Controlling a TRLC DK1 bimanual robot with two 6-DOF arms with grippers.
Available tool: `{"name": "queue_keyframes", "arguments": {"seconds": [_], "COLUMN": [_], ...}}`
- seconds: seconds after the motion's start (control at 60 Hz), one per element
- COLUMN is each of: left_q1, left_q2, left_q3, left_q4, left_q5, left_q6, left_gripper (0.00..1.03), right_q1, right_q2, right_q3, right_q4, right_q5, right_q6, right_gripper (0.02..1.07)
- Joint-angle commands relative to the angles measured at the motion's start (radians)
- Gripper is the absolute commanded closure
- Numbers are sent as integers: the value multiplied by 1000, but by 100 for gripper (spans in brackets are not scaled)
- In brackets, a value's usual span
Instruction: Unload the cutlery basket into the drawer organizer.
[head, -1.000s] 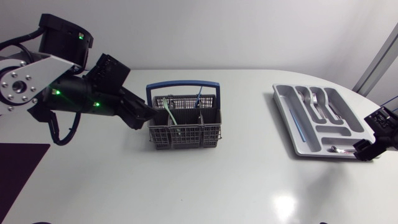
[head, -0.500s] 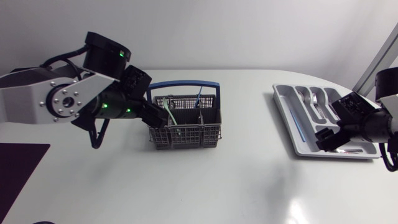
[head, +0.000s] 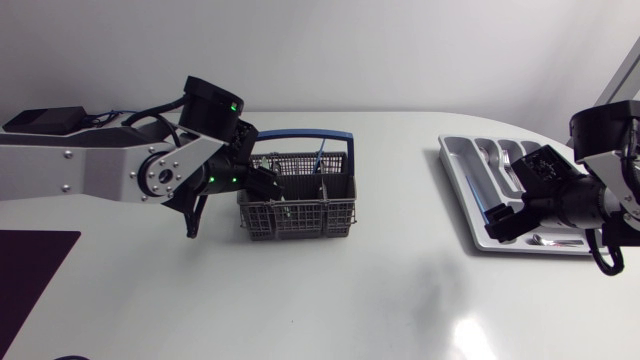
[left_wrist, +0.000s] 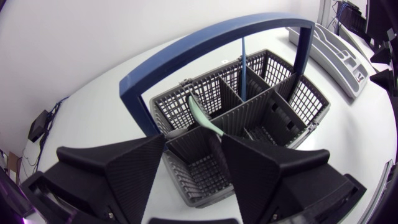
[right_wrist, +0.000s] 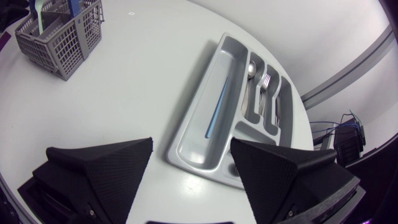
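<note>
The left claw (left_wrist: 194, 148) is spread wide and holds nothing. Its two wedge fingers hang just over the near corner of the cutlery basket (left_wrist: 297, 102), and I cannot tell whether they touch its wall. Just ahead of the gap between them a pale green handle (left_wrist: 200, 114) leans in a basket cell. Farther ahead a blue handle (left_wrist: 242, 70) stands upright under the basket's blue bail (left_wrist: 205, 38). The right claw (right_wrist: 191, 149) is also wide apart and empty. The drawer organizer (right_wrist: 194, 140) lies directly ahead of and under it, with its near corner between the fingertips, and the basket is well apart, off beyond one finger. The right wrist view shows a blue utensil (right_wrist: 215, 113) in the long slot, with a spoon (right_wrist: 250, 68) and a fork (right_wrist: 265, 84) beyond it. The head view adds a small silver piece (head: 545, 240) in the short slot beside that claw, but does not show the spread of either claw.
</note>
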Motion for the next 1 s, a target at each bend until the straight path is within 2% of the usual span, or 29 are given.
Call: {"name": "queue_keyframes", "arguments": {"seconds": [0.0,0.183,0.233,0.483,0.817,0.9,0.983], "left_q1": [-16,-29,-31,-32,-40,-42,-42], "left_q2": [35,75,92,156,163,163,158], "left_q3": [35,47,55,90,61,52,46], "left_q4": [32,89,106,133,201,206,206], "left_q5": [-7,-27,-35,-86,-112,-116,-119], "left_q6": [-38,-60,-60,-70,-69,-67,-69], "left_gripper": [39,39,42,46,80,85,85], "right_q1": [8,10,10,19,28,27,27], "right_q2": [-3,3,3,5,5,0,-6], "right_q3": [-6,-19,-22,-34,-52,-54,-57], "right_q4": [-11,0,4,26,47,47,47], "right_q5": [11,11,11,10,13,13,13], "right_q6": [29,33,33,32,23,21,21], "right_gripper": [17,17,17,17,17,17,17]}}
